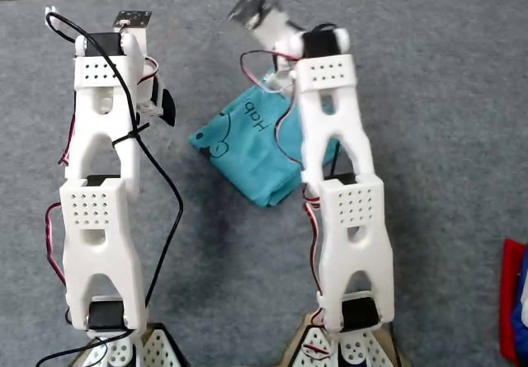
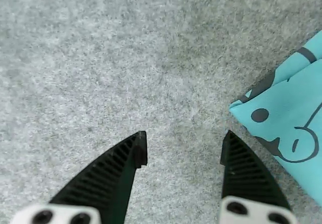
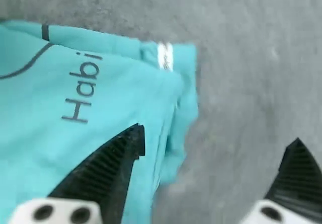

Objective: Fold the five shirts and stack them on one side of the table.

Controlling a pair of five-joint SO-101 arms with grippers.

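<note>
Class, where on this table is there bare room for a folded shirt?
Free: the table between the right arm and the red cloth; a narrower strip beyond the left arm. Crowded: between the arms, around the teal shirt.

Two arms (left arm (image 1: 99,210), right arm (image 1: 351,210)), one teal shirt (image 1: 247,157), one red cloth (image 1: 508,301), one blue cloth (image 1: 523,317).

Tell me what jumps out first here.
A folded teal shirt lies in the middle of the grey table, partly under the right arm. The right gripper is open across the shirt's edge, and the left gripper is open over bare table just beside the shirt. Red and blue cloth sits at the table's right edge in the high view.
</note>
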